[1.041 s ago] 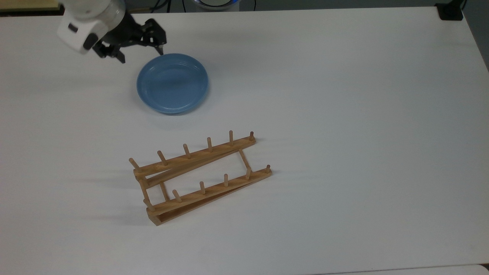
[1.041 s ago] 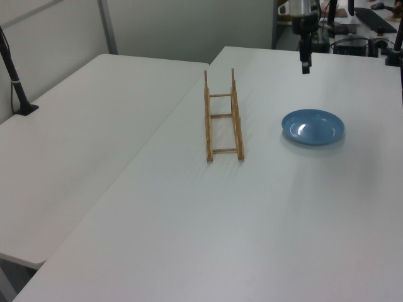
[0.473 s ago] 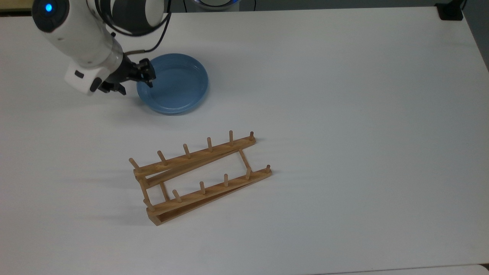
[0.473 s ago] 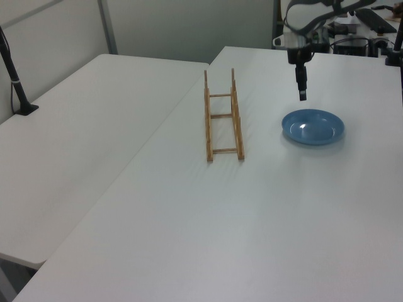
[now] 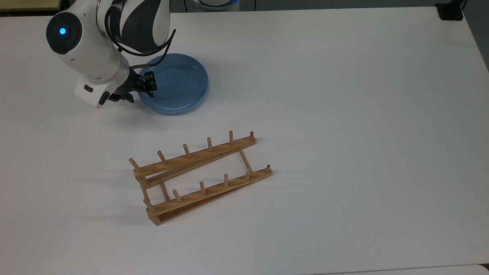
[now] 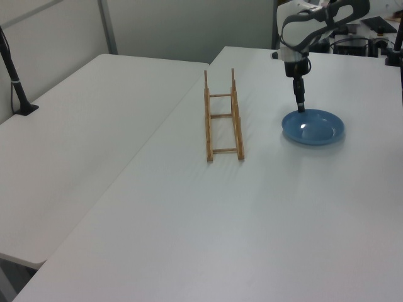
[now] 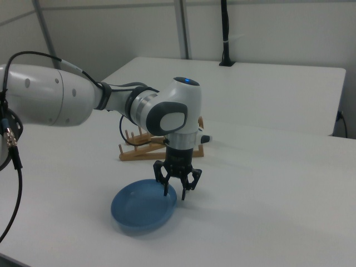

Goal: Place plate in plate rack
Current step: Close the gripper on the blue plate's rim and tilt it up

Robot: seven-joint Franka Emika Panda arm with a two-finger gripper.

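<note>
At the plate (image 5: 177,84) rim, top view's left side, I'm holding the end effector (image 7: 174,192) w/ fingers spread, straddling the edge, nothing gripped yet. Plate's lying flat on the counter (image 5: 344,114), well apart from the plate rack (image 5: 200,177). Grasp, lift, slotting all remaining.

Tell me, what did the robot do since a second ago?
The gripper came down from above the table to the plate's rim, on the top view's left, open fingers straddling it. Nothing is grasped yet. The plate and the plate rack stayed where they were.
</note>
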